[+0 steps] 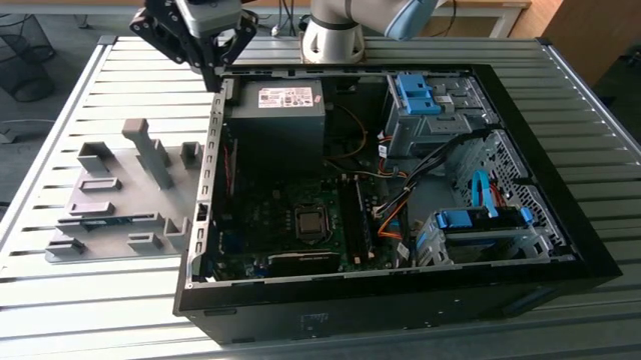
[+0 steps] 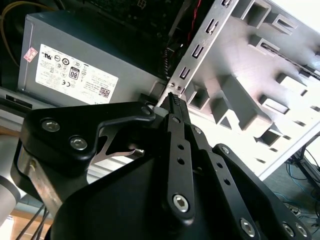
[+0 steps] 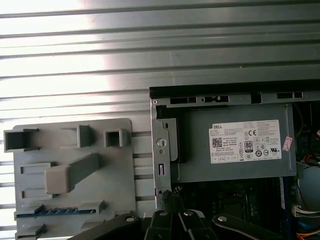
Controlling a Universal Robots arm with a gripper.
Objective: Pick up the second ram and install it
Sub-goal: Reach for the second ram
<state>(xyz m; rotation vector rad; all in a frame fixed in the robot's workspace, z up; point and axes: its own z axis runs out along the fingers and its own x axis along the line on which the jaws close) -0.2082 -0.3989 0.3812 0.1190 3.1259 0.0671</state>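
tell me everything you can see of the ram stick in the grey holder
The ram is a long, thin blue board standing on edge in a slot of the grey holder, beside the open computer case. Only the holder touches it; the gripper hangs apart, over the case's edge.

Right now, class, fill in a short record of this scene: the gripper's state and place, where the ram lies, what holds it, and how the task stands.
gripper: shut, holding nothing, above the edge of the computer case next to the power supply
second ram: standing on edge in a slot of the grey tray, apart from the gripper
grey tray: on the slatted table, to the exterior view's left of the computer case
computer case: open, on its side
task state: ram not yet picked up
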